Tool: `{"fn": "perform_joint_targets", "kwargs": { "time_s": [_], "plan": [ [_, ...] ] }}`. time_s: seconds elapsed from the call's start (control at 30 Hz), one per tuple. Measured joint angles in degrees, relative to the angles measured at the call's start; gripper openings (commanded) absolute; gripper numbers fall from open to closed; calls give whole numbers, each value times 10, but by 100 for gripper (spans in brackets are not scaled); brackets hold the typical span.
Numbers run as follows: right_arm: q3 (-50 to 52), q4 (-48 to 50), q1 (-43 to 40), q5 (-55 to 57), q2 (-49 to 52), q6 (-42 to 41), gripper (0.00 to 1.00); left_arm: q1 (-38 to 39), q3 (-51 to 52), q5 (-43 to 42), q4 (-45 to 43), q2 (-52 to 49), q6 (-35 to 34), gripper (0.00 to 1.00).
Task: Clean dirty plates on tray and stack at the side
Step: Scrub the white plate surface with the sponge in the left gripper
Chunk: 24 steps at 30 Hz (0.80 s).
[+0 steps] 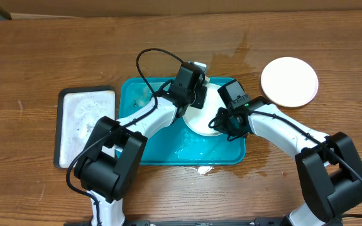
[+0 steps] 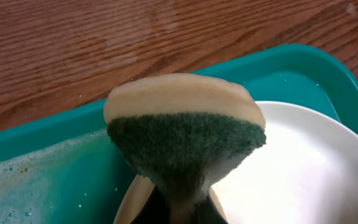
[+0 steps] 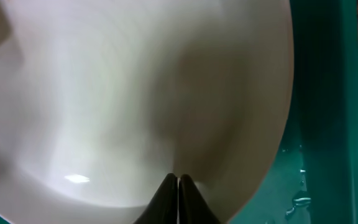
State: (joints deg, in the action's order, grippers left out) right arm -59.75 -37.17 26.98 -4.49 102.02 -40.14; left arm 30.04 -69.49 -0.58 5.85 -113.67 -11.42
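Left claw [image 2: 178, 210]: clamped on my sponge [image 2: 185, 134], over the tray [image 2: 36, 155].
Right claw [image 3: 178, 198]: shut and empty, just over the white plate [image 3: 135, 87].
Risk: if I scrub hard, the wet plate slips.

Brown wood-grain table [image 1: 43, 50] under soft, even light.
A black-rimmed white tray [image 1: 85, 125] lies on it; well right of that tray, farther back, a wet patch [image 1: 234, 53] glistens; beyond the tray a pale tan strip [image 1: 168, 5] lines the far edge.
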Motion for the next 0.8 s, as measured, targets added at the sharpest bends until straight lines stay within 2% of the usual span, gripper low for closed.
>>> {"fn": "perform_joint_targets", "kwargs": {
  "time_s": [0.07, 0.13, 0.2, 0.23, 0.47, 0.7, 0.8],
  "plan": [
    [-10, -14, -1, -2, 0, 12, 21, 0, 0, 0, 1, 4, 0, 4],
    [-34, -35, -5, -2, -1, 23, 36, 0, -2, 0, 3, 19, 0, 4],
    [-64, -58, -11, -2, -6, 34, 56, 0, -3, 0, 10, 47, 0, 4],
    [-79, -68, -14, -2, -13, 36, 59, 0, -4, 0, 19, 66, 0, 4],
    [-110, -149, -42, -2, -57, 37, 56, 0, -23, 0, 87, 165, 0, 4],
    [-58, -88, -50, -2, -43, 6, 46, 0, -23, 0, 124, 159, 10, 4],
    [-39, -68, -50, -4, -29, -11, 45, 0, -23, 0, 130, 153, 13, 4]
  ]
}}
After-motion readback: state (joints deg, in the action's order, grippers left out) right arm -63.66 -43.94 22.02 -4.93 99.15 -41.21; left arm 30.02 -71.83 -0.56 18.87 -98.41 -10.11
